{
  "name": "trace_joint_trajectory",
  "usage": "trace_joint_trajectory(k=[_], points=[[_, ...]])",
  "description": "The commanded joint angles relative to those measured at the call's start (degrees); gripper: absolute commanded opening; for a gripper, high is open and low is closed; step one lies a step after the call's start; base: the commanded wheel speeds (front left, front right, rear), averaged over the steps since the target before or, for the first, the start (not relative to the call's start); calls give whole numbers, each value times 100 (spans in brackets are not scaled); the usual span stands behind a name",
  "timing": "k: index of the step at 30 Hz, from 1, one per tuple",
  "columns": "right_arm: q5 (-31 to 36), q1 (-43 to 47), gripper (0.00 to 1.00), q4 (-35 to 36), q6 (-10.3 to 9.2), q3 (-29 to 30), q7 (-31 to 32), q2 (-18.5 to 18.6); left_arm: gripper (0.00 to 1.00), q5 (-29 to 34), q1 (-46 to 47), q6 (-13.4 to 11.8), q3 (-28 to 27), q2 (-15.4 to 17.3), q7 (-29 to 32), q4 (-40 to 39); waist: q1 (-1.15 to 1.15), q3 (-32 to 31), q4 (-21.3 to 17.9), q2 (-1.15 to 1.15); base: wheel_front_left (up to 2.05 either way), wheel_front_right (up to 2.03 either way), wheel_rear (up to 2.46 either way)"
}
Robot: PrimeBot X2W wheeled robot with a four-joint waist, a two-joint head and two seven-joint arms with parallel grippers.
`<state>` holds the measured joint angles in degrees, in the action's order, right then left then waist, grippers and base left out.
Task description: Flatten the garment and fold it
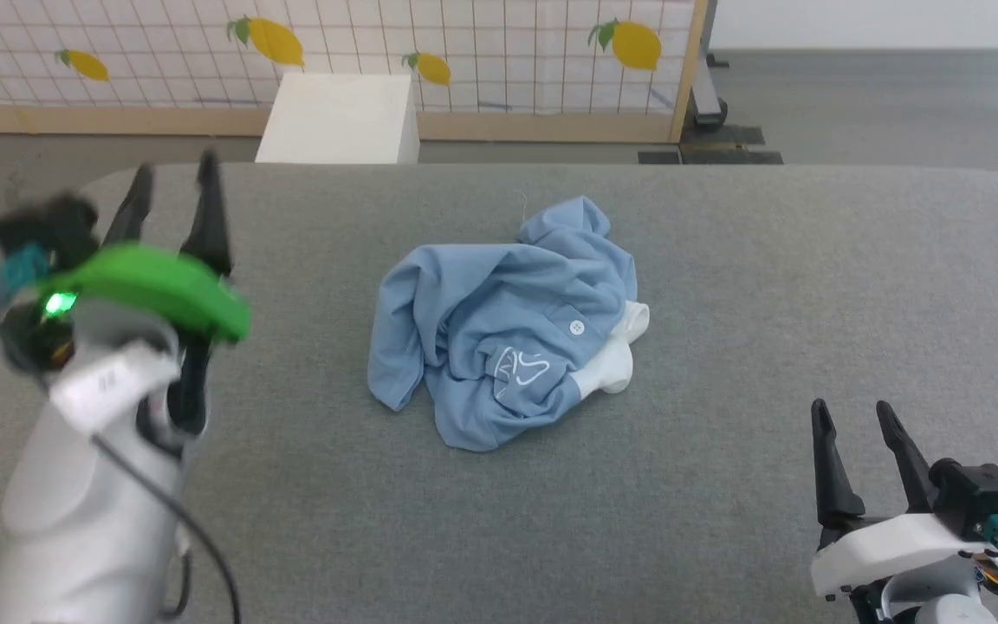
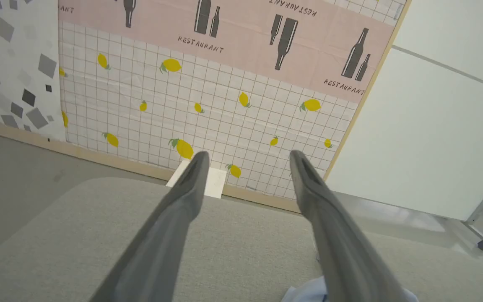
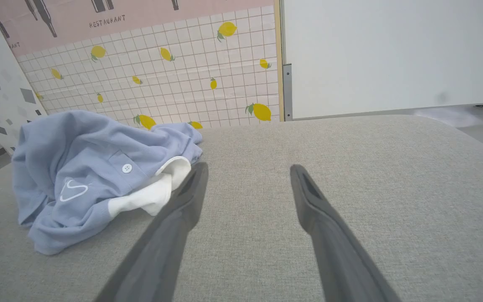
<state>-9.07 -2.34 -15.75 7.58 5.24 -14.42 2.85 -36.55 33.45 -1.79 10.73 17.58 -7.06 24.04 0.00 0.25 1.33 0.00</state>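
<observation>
- You see the garment (image 1: 499,321) crumpled at mid-worktop (image 1: 767,303), white collar (image 1: 616,360) exposed.
- Your left tool (image 1: 177,165): spread, empty, left of the garment.
- Your right tool (image 1: 851,407): spread, empty, well apart from it.

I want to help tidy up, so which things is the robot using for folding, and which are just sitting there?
For the job: crumpled blue polo shirt, grey table under it, left gripper and right gripper, fingers open.
Just lying about: white box beyond the table, lemon-patterned screen.
</observation>
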Motion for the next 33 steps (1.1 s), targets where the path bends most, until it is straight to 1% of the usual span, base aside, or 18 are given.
trace_joint_trajectory(k=[1,4,7,10,13,17,26,33], points=[[-14,-2,100,-16,-9,22,-47,3,100,184,-318,-52,49,116,-171,-126,0,-110,56,0,0,0,0],[-7,32,100,-29,-9,54,-48,3,100,492,-887,-187,106,344,-440,-420,0,-166,48,0,0,0,0],[9,42,100,-29,-9,78,-49,3,100,646,-1390,-312,111,431,-583,-634,0,-181,28,0,0,0,0],[33,49,100,-10,-9,76,-50,3,100,679,-1875,-370,105,411,-672,-789,0,-177,-13,0,0,0,0],[59,42,100,18,-9,55,-51,3,100,635,-2247,-396,78,324,-720,-873,0,-150,-60,0,0,0,0],[86,50,100,38,-9,7,-52,3,100,570,-2687,-319,126,180,-756,-952,0,-108,-131,0,0,0,0],[61,89,100,15,-9,-29,-52,3,100,617,-2833,-170,357,140,-741,-868,0,-77,-185,0,0,0,0],[36,86,100,17,-9,-42,-53,3,100,575,-2804,-225,333,154,-718,-952,0,-42,-197,0,0,0,0]])
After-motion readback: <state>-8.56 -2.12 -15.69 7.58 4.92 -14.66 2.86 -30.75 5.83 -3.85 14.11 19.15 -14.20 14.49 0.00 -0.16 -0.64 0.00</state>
